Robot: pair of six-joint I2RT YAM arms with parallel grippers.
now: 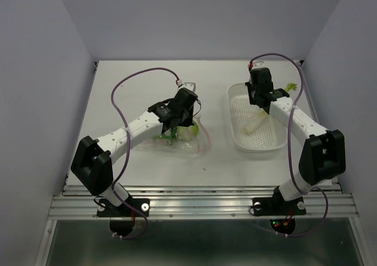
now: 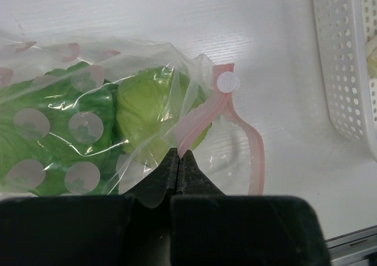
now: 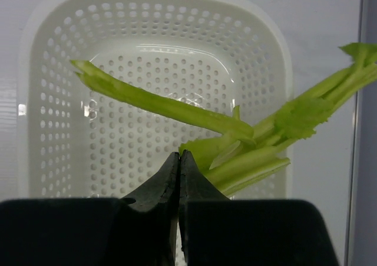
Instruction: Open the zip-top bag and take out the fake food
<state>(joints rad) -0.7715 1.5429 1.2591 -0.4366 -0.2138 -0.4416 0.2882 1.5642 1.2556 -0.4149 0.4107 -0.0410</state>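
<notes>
Left arm (image 1: 132, 130) and right arm (image 1: 293, 116): white links, black joints; purple cables (image 1: 275, 55).

white table (image 1: 118, 89) | 1 zip-top bag (image 1: 193, 141) centre-left, seemingly resting | 1 basket (image 1: 238, 133) right

White table (image 1: 129, 83) boxed by pale lavender walls (image 1: 200, 19), aluminium rail (image 1: 200, 204) along near edge

Zip-top bag (image 2: 147, 60) partly behind left fingers (image 2: 162, 182)
</notes>
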